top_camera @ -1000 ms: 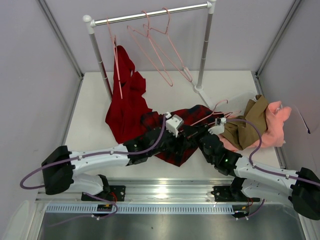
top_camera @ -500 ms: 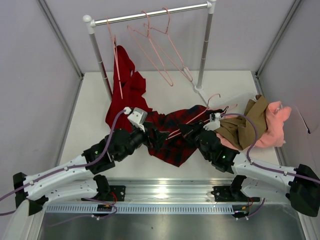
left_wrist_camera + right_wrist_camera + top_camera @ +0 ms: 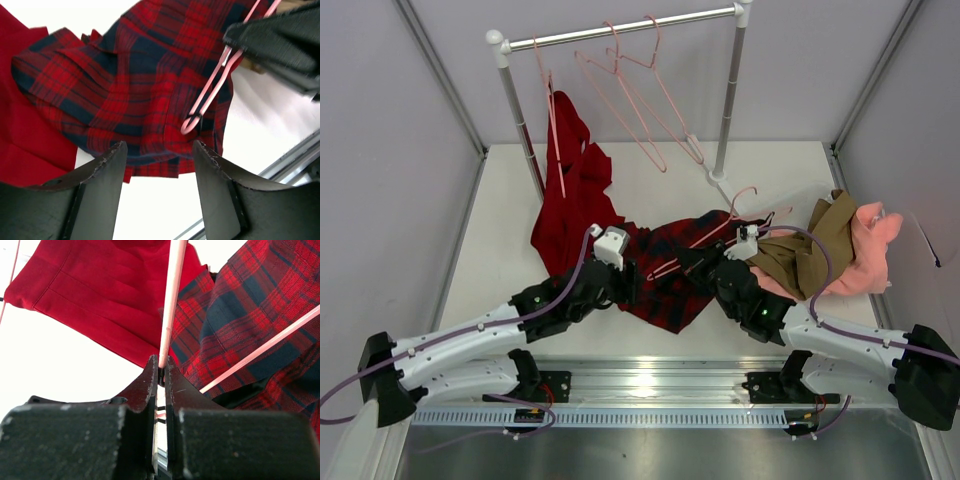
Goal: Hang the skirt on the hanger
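We see the skirt (image 3: 670, 272) lying crumpled on the table (image 3: 500, 200) near its front edge, between the two arms, its red and dark check fabric bunched in loose folds and its left side overlapping the plain red garment (image 3: 570, 215). In the left wrist view the skirt (image 3: 145, 90) fills most of the picture, with its lower edge ending just above bare table. The hanger (image 3: 705, 240) lies slantwise across the skirt, its hook pointing towards the back right, near the foot of the rack (image 3: 620, 32). The right gripper (image 3: 698, 258) has its jaws closed tight on one thin pink rod of the hanger (image 3: 172, 295), as the right wrist view (image 3: 159, 362) makes plain; a second rod runs off to the right over the skirt (image 3: 260, 315). The left gripper (image 3: 632, 282) hovers over the skirt's near left part with its jaws apart and nothing between them; in its own view (image 3: 159, 147) we look past both fingers onto check fabric and the rounded end of the hanger (image 3: 218, 75). Beside the skirt on the right lies a heap of tan and pink clothes (image 3: 840, 250). At the back, more pink hangers (image 3: 640, 100) hang from the rack's rail, and the red garment trails from the table up to the rack's left post.
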{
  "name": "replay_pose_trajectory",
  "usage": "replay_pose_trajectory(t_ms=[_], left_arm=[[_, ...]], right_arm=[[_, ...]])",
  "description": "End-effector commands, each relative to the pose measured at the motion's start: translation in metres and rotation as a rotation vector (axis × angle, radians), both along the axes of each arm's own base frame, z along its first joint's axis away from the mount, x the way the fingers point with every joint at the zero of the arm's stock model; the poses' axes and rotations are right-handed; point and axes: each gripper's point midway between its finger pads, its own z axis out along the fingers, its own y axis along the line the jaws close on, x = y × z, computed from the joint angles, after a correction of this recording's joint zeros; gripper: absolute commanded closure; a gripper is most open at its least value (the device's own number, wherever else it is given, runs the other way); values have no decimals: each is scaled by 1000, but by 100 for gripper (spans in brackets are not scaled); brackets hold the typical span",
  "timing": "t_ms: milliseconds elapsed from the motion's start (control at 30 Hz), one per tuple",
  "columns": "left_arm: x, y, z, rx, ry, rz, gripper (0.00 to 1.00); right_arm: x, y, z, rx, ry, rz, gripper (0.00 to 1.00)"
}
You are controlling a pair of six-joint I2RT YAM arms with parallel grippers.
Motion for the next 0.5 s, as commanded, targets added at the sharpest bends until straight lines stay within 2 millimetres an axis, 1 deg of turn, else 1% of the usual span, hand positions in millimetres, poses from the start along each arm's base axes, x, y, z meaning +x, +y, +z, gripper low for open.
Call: replay_pose_trajectory(t_ms=[0,67,100,133,200,233,300,367,467], left_arm=[[-4,2,3,-53,-9,-14,39],[-4,1,5,-62,-28,-23,39],[-3,1,2,-57,-32,-26,39],[-2,-2,6,-67,-43,-30,39],[1,-7,1,-44,-42,-40,40],[2,-10,4,-49,-46,-45,40],[1,-16,-6,-28,-31,-72,42],[3,-20,-9,-22,-33,-79,42],[7,-21,-11,-13,-38,-60,43]], right_arm=[[3,2,13,59,-26,-12,100],[4,2,14,63,-25,-13,100],[3,2,14,65,-26,-11,100],[3,2,15,64,-27,-11,100],[3,2,17,68,-31,-9,100],[2,2,17,68,-31,-8,100],[2,2,17,67,-30,-9,100],[2,2,17,67,-30,-8,100],[2,1,16,69,-28,-8,100]])
